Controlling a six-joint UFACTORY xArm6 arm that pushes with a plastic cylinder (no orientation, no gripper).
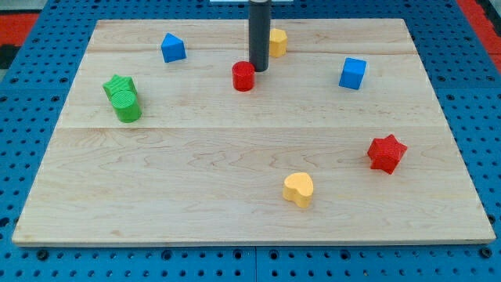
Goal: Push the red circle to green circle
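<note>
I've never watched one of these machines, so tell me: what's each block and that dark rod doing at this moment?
my tip: on the board, touching the red circle's right side.
red circle: upright, far from its goal.
green circle: upright, against the green star.
green star: behind the green circle.
Other blocks: resting apart, untouched.

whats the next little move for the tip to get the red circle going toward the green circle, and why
Probably a short push toward the view's left and slightly down. My tip sits at the upper right edge of the red circle, and the green circle lies to the view's left and a bit lower, beside the green star. The board between them looks clear, so pushing from this side should work.
</note>
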